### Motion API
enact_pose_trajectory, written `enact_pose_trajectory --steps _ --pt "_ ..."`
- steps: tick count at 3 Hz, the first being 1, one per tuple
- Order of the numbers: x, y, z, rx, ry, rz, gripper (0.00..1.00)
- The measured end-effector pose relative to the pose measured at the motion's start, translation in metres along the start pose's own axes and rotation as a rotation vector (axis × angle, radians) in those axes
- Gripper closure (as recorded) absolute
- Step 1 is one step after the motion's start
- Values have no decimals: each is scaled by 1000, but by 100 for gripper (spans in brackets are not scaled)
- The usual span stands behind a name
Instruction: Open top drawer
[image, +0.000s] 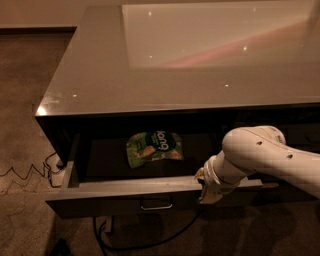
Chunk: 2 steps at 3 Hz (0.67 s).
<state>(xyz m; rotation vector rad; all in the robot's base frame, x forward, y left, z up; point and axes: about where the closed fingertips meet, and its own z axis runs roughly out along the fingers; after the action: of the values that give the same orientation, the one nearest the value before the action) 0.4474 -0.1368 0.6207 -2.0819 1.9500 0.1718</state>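
The top drawer (107, 189) stands pulled out from under the glossy grey surface (100, 75) of a dark cabinet. Its front panel has come well forward of the cabinet face, and the dim inside is open to view. The small metal loop handle (156, 205) sits at the middle of that dark front and serves as the mark for everything else.

The claw (206, 186) is to the right of the handle and slightly higher, at the top edge of the drawer front. Its pale tip appears to touch or overlap that edge. The claw is spread rather than pressed together, but I cannot tell whether it is pinching the panel, because the wrist and the shadow hide where they would meet. The white arm (270, 155) runs away from the handle to the right and out of view. Its rounded wrist section hangs over the right part of the drawer opening.

Behind the handle and above it in the view, a green snack bag (154, 147) lies flat on the drawer floor, well apart from the claw. Below the handle, a dark cable (150, 242) curves across the floor under the drawer front. Far to the left of the handle, past the drawer's left corner, a thin zigzag wire (22, 172) lies on the brown carpet (25, 100).
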Motion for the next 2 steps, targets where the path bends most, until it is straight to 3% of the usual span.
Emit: enact_pose_trajectory --steps 1,2 --pt "0 0 0 0 0 0 9" --pt "0 0 0 0 0 0 0"
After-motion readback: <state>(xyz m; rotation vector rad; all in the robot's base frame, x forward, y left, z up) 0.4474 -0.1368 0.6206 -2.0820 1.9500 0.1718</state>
